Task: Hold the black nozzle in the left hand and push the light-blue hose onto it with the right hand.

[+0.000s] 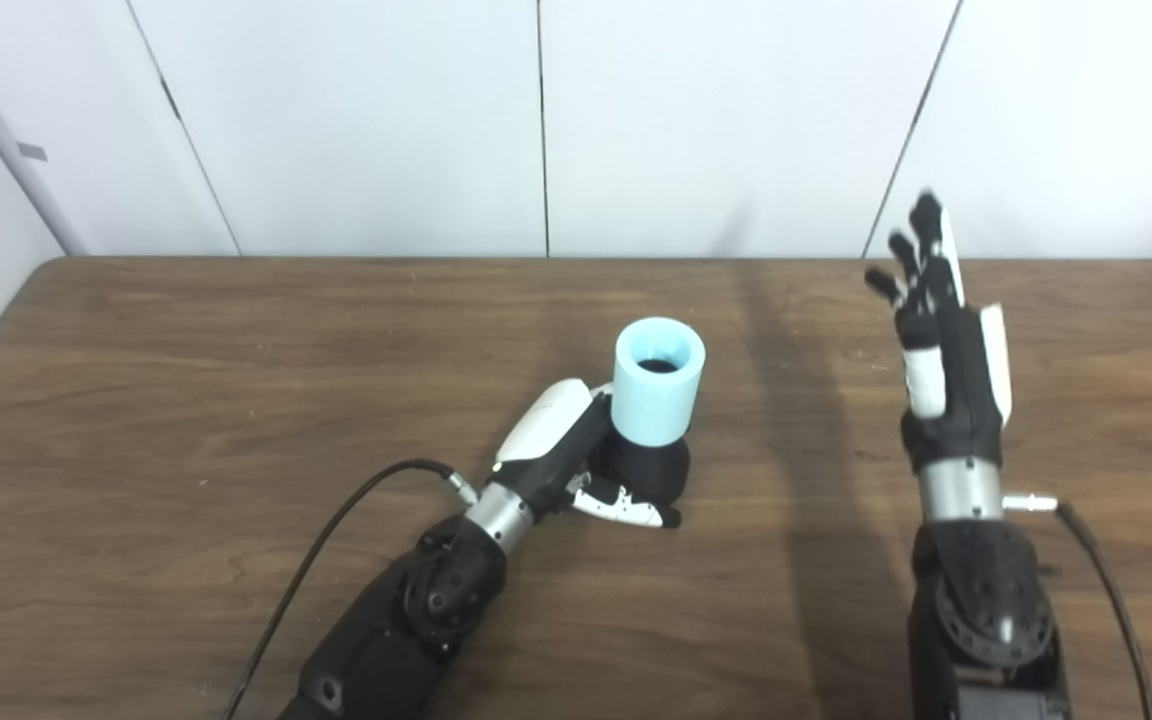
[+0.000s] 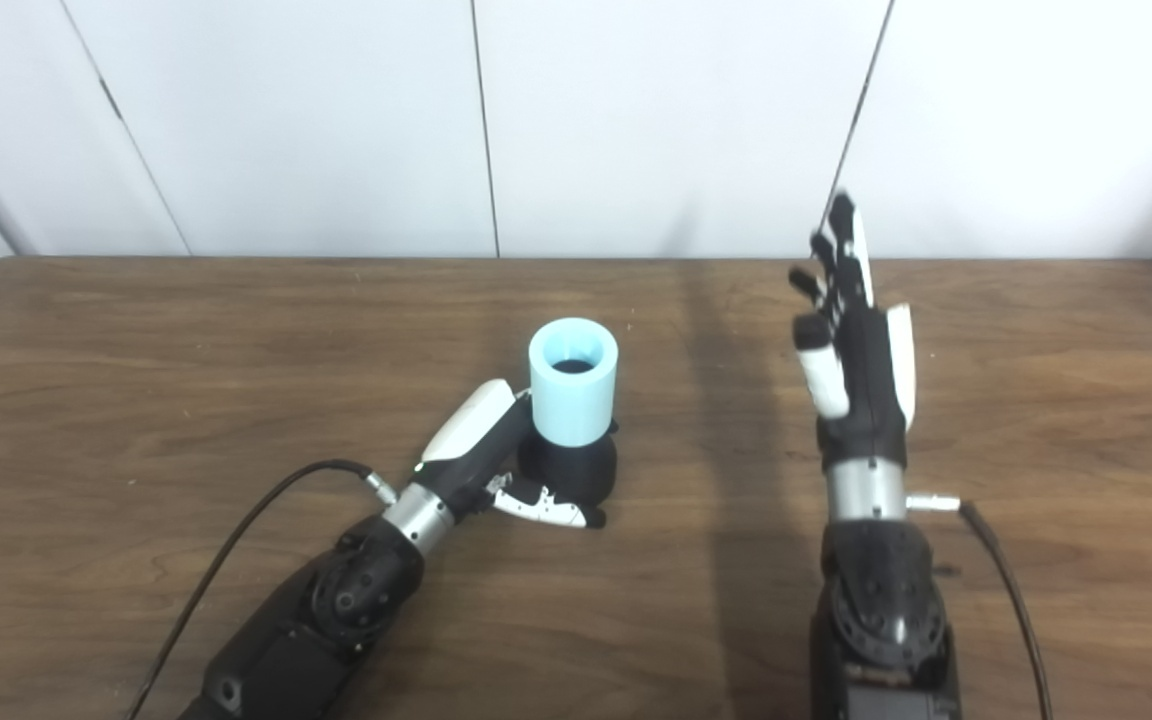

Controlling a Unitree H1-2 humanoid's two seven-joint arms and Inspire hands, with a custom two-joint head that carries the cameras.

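- Light-blue hose (image 1: 658,380) sits on the black nozzle (image 1: 644,470), gripped by the left hand (image 1: 576,455); apparently fully seated.
- Right hand (image 1: 941,350), fingers spread and empty, is well apart right; little remains.

Even, bright overhead light; white wall (image 1: 716,120) slightly washed out, no hard glare. Table (image 1: 186,400) shows soft sheen mid-surface. Broad dim shadow band runs across the table from the wall towards the near edge, left of the right hand (image 1: 941,350). Its raised fingertips are motion-blurred. Overall focus soft, mild compression noise. Little edge distortion.
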